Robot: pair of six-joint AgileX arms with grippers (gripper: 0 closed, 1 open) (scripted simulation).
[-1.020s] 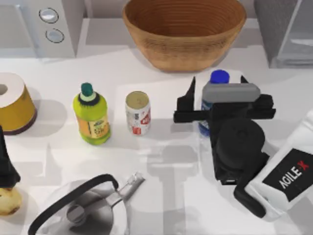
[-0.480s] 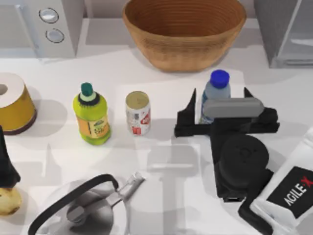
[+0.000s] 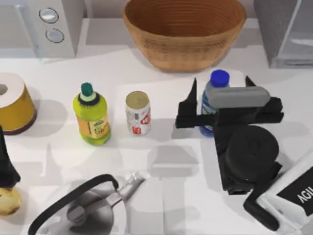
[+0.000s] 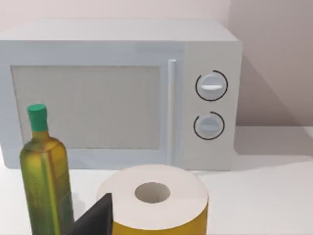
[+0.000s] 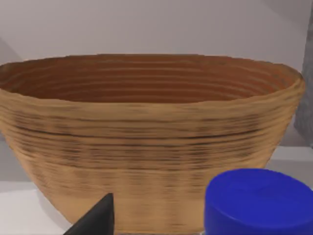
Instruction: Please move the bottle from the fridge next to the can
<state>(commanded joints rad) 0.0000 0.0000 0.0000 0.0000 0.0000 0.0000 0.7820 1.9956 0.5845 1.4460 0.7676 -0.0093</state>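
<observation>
Right gripper (image 3: 221, 98) with fingers spread wide apart around the water bottle (image 3: 215, 93), which stands on the tabletop right of the can (image 3: 138, 113). Empty woven basket (image 3: 184, 30) sits near the far edge. Fridge (image 3: 283, 29) at the far right corner.

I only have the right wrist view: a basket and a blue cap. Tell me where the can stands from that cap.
Observer: In the top view the can stands to the left of the bottle, with bare table between them.
Operator: Give me the right gripper's state.
Observer: The right gripper is open, with one finger on each side of the bottle. From above, neither appears to touch it.
Operator: Report the left arm.
Observer: The left arm is parked at the table's left edge, near the paper roll.
</observation>
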